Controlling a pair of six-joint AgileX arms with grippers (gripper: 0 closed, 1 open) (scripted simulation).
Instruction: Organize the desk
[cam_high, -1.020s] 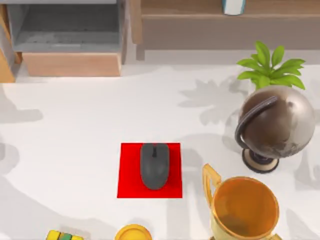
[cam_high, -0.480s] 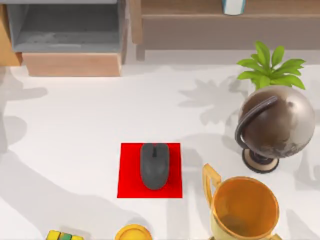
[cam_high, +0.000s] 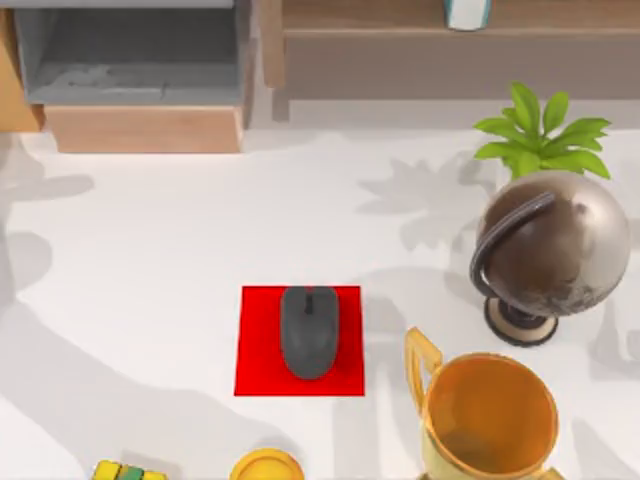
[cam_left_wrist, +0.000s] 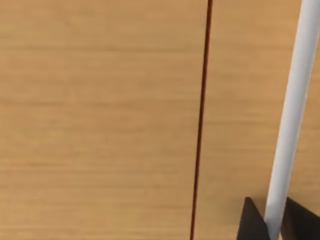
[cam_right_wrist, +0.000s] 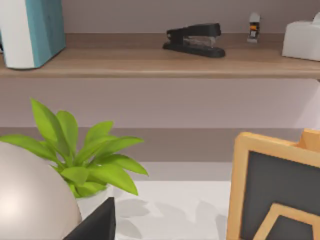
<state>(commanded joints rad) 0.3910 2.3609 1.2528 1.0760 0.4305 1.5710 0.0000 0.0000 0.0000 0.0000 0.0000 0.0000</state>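
Resting mouse (cam_high: 309, 331) on mat (cam_high: 256, 345), desk (cam_high: 150, 270)

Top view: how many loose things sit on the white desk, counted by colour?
Red: 1, flat square red mat
Dark grey: 1, dark grey computer mouse on the mat
Gold or yellow: 3, golden trophy cup, round yellow disc, yellow-green block
Bronze: 1, bronze globe on stand
Green: 1, green leafy plant
Total: 7

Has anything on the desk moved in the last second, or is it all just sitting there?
The drawer at the top view's upper left didn't move, but the shadows on the desk shifted along its left side. The mouse, red mat, globe, trophy and plant stayed put.
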